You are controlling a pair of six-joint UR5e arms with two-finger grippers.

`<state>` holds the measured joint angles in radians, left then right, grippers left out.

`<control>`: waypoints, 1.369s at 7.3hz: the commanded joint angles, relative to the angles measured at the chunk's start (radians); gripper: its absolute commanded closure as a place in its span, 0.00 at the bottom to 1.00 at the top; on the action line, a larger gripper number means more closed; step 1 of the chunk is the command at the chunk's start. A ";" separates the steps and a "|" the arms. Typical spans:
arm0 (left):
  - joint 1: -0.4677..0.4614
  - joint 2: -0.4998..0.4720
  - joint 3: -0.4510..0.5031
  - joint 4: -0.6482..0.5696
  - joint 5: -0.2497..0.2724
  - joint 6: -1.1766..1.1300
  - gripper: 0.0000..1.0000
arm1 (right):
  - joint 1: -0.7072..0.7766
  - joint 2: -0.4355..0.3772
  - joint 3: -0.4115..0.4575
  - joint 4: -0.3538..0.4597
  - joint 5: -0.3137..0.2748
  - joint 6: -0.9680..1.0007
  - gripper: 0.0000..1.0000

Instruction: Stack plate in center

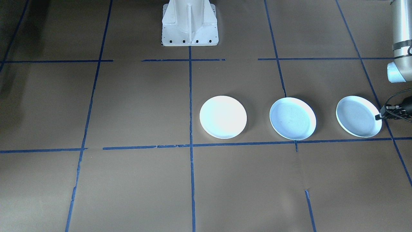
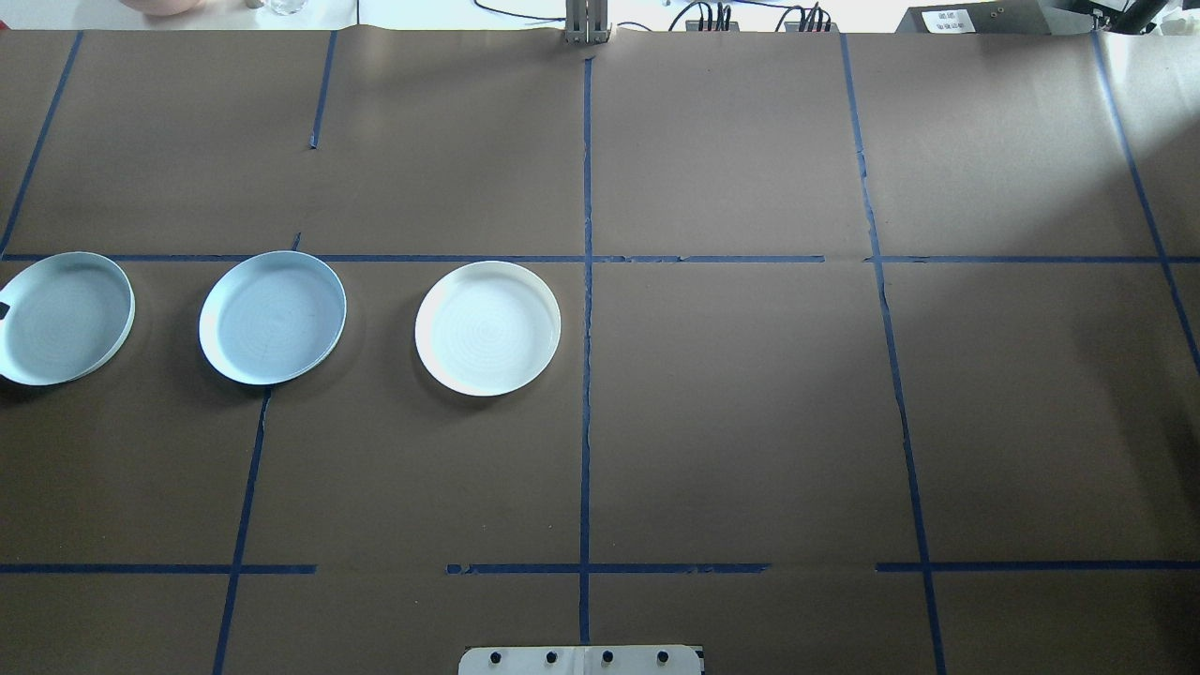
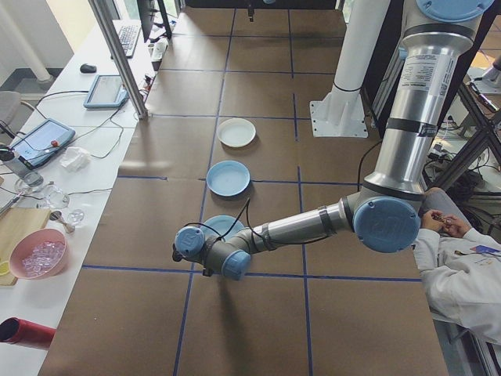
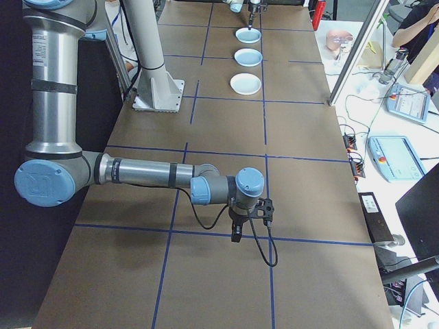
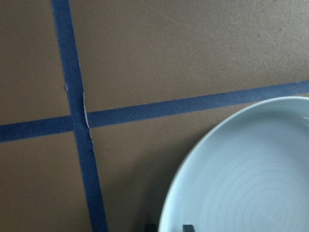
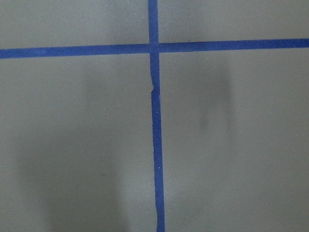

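Where my left gripper point(image 1: 381, 116) reaches the desk point(image 2: 731, 422), it sits at the outer rim of the pale blue end plate point(image 1: 358, 116), the last plate toward the desk's left end. Two dark finger tips point(image 5: 187, 227) show at the bottom of my left wrist view, one on each side of that plate's rim, parted and not pressed on it, so the fingers look released around the rim. The plate lies flat on the brown paper.

Three plates lie in a row, apart from one another: the end plate, a second pale blue plate point(image 1: 292, 118) beside it, and a white plate point(image 1: 223, 117) nearest the desk's middle, just beside the central blue tape line point(image 2: 586, 375). None is stacked.

My right gripper point(image 4: 236, 229) hangs over bare paper toward the desk's right end, well apart from the plates. It shows only in the side view, so I cannot tell whether its fingers are parted or closed. My right wrist view shows only crossing tape lines.

A label on my left arm's upright tube is too small to read. The end plate is cut off at the overhead view's edge.
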<state>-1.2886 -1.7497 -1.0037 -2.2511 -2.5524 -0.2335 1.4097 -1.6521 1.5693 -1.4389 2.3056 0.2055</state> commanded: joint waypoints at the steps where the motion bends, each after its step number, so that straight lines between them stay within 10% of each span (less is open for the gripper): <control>1: -0.011 0.001 0.001 -0.001 0.000 0.022 1.00 | -0.001 0.000 0.000 0.000 0.000 0.000 0.00; 5: -0.112 -0.002 -0.006 -0.004 -0.173 0.064 1.00 | 0.000 0.000 0.000 0.000 0.000 0.000 0.00; 10: 0.030 -0.043 -0.260 -0.016 -0.174 -0.413 1.00 | 0.000 0.000 -0.002 -0.001 0.000 0.000 0.00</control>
<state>-1.2996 -1.7707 -1.2388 -2.2584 -2.7340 -0.5593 1.4097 -1.6521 1.5679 -1.4398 2.3056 0.2056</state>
